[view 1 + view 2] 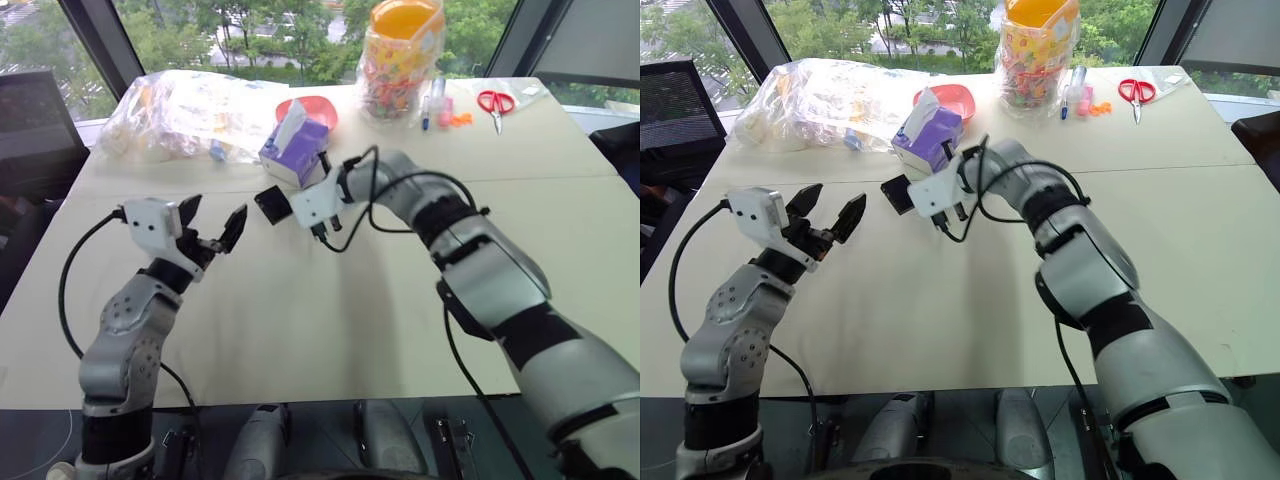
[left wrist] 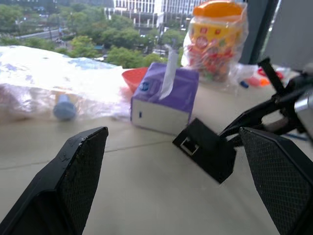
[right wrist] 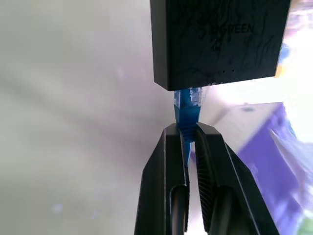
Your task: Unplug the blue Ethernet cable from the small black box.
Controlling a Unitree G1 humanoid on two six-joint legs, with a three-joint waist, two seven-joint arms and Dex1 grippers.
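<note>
our right arm (image 1: 520, 310) fills the lower right of the head view, the nearest and largest thing before us, and reaches up toward the middle of the pale table (image 1: 300, 330). at lower left our left arm rises with the left gripper (image 1: 213, 228) spread wide and holding nothing, aimed at the centre of the frame.

at upper centre stands the purple tissue box (image 1: 297, 150), with a clear bag (image 1: 185, 110) to its left, a snack jar (image 1: 405, 60) to its right and red scissors (image 1: 495, 102) at the far upper right.

just below the tissue box, lifted off the table, hangs the small black box (image 1: 271, 205). the right gripper (image 3: 190, 133) is clamped on the blue ethernet cable (image 3: 187, 110) right at its plug, which is seated in the box's lower face in the right wrist view. in the left wrist view the box sits between our open fingers (image 2: 73, 171), one free port facing us.

we judge the step to be bracing the box: we should close the left fingers on its flat sides, squarely and away from the plug, then pull straight along the plug's line. the latch tab may need pressing; a twisting pull could jam it.
</note>
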